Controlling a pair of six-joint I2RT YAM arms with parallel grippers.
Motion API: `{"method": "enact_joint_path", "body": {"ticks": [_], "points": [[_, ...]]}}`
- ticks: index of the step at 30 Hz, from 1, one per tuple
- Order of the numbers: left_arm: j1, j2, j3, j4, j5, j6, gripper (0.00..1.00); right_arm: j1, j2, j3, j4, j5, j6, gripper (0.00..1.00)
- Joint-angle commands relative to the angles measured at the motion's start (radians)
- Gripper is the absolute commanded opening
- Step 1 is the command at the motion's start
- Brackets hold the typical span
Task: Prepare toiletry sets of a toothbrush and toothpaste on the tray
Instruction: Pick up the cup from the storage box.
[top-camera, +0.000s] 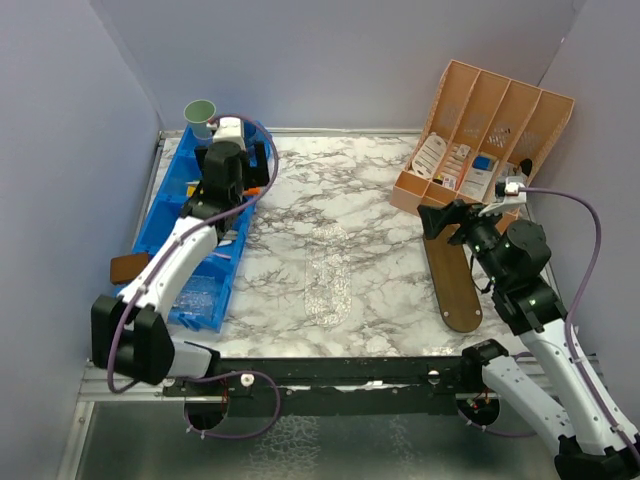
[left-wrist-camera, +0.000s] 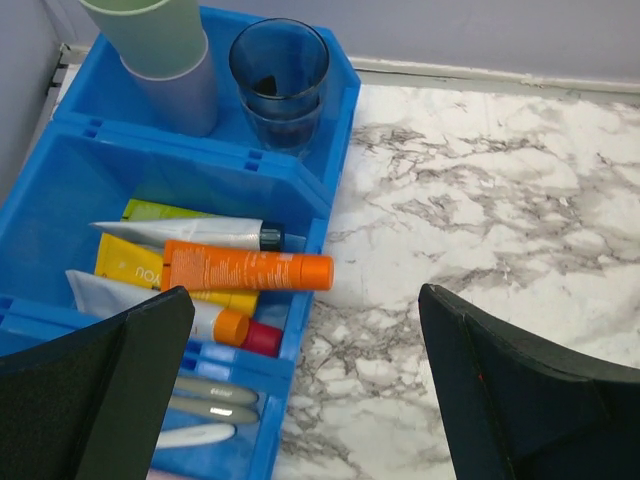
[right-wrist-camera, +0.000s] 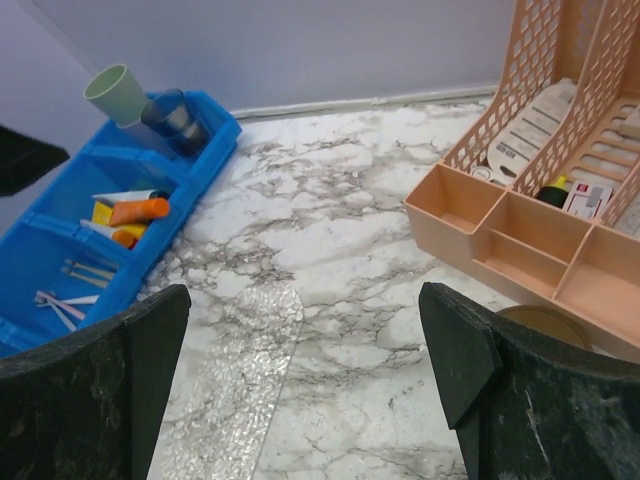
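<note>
A blue bin (top-camera: 160, 215) runs along the table's left side. A mint green cup (left-wrist-camera: 150, 30) sits stacked in a lilac cup (left-wrist-camera: 185, 95) at its far end, beside stacked smoky dark cups (left-wrist-camera: 278, 70). The middle compartment holds several tubes, an orange tube (left-wrist-camera: 245, 270) on top. Thin toothbrushes (left-wrist-camera: 205, 395) lie in the nearer compartment. My left gripper (left-wrist-camera: 305, 400) is open above the bin's right wall, holding nothing. A clear textured oval tray (top-camera: 328, 275) lies bare in mid-table. My right gripper (right-wrist-camera: 305, 390) hangs open and empty over the marble at the right.
A brown oval wooden tray (top-camera: 455, 285) lies under the right arm. A peach slotted organizer (top-camera: 480, 130) with small packets stands at the back right. Purple-grey walls close in the table on the left, back and right.
</note>
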Motion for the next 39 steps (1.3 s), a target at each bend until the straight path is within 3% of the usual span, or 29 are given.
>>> {"method": "enact_joint_path", "body": {"ticks": [1,4,10,17,26,39], "points": [[0.133,0.173,0.195,-0.061,0.197,-0.180,0.98,-0.006,-0.004,-0.024,-0.004,-0.054,0.022,0.99],[0.230,0.324,0.364,-0.096,0.273,-0.269,0.92,-0.006,0.004,-0.044,-0.003,-0.067,0.032,0.99],[0.349,0.630,0.750,-0.238,0.244,-0.361,0.81,-0.006,0.054,-0.037,-0.019,-0.134,0.063,0.98],[0.429,0.894,1.109,-0.363,0.149,-0.418,0.79,-0.006,0.111,-0.015,-0.068,-0.114,0.072,0.97],[0.450,1.038,1.250,-0.359,0.060,-0.418,0.70,-0.007,0.120,0.018,-0.133,0.004,0.055,0.96],[0.451,1.101,1.287,-0.353,0.074,-0.400,0.38,-0.007,0.134,0.012,-0.116,0.026,0.038,0.96]]}}
